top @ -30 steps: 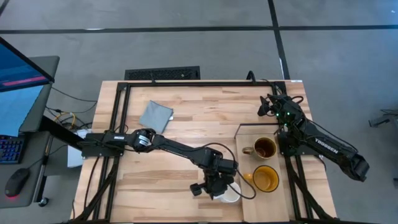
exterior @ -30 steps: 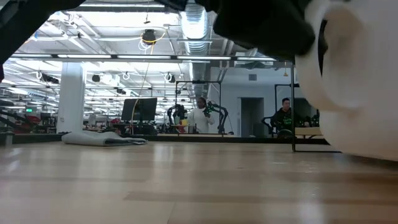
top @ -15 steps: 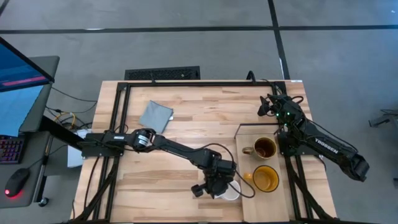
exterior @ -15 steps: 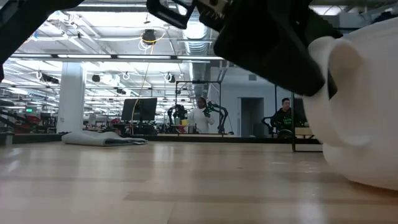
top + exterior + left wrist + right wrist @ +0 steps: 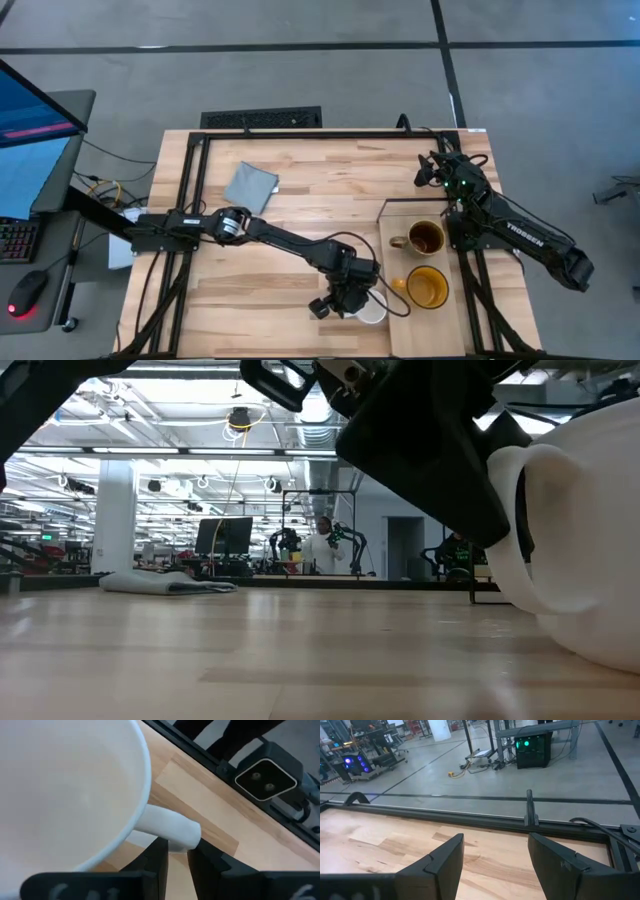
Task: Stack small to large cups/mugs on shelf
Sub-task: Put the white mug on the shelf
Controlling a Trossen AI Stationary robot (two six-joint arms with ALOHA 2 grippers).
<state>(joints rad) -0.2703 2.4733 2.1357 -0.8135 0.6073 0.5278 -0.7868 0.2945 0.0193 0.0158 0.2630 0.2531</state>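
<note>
A white mug (image 5: 370,314) stands upright on the planked table near its front edge, just left of the shelf (image 5: 400,212). It fills much of the left wrist view (image 5: 65,785) and shows at the right of the low view (image 5: 590,540). My left gripper (image 5: 178,859) is opening around its handle. On the shelf stand a dark brown mug (image 5: 425,238) and, nearer the front, a yellow-orange mug (image 5: 428,288). My right gripper (image 5: 495,855) hangs open over the table's far right (image 5: 430,168), with nothing between its fingers. My left gripper has the outer bend of the white mug's handle (image 5: 182,837) between its two fingers (image 5: 157,857), one on each side. The fingers slant down at it from the table's left. The mug stands upright with its base on the tabletop (image 5: 600,655).
A grey-blue cloth (image 5: 250,187) lies at the far left of the table, low and flat in the low view (image 5: 165,583). A dark metal frame (image 5: 190,190) runs round the table's edges. People and other rigs show in the room beyond.
My left gripper has sunk a little and rolled at the wrist. The white mug, tilted with part of its base off the table a second ago, has come down and now stands upright on the tabletop.
</note>
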